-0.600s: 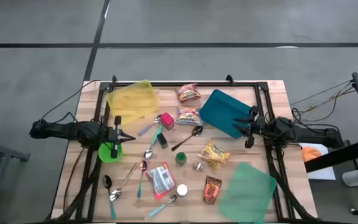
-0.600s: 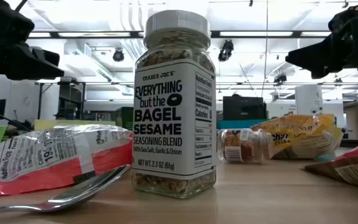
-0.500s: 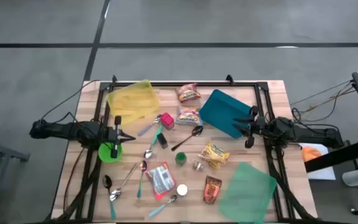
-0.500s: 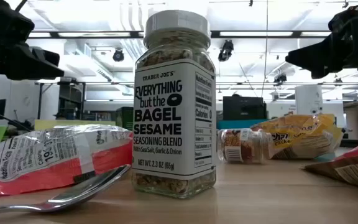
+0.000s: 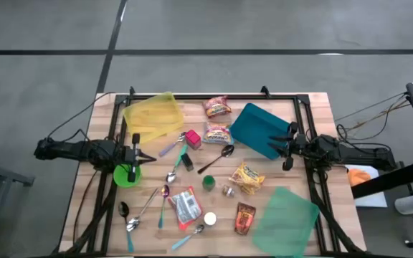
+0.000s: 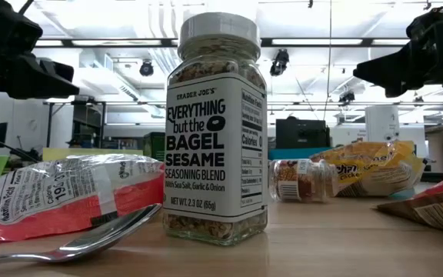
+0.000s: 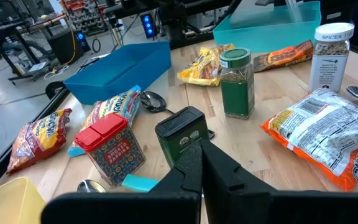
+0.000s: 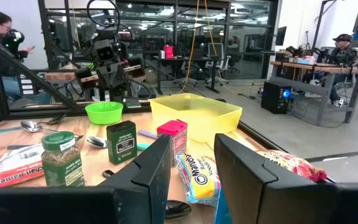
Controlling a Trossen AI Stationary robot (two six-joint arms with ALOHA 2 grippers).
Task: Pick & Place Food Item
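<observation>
While both my arms wait at opposite side edges of the counter [image 5: 314,107], my left claw [image 5: 136,148] is pressed together over the green bowl [image 5: 125,175] at the left edge, holding nothing. My right claw [image 5: 290,145] sits at the right edge, over the blue bin [image 5: 257,129], fingers apart, empty. Food items are mid-counter: yellow chip bag [image 5: 248,178], ramen packet [image 5: 186,206], bagel seasoning jar [image 6: 216,127] near the front edge.

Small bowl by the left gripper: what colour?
Bright green bowl; clearest in the right wrist view.
</observation>
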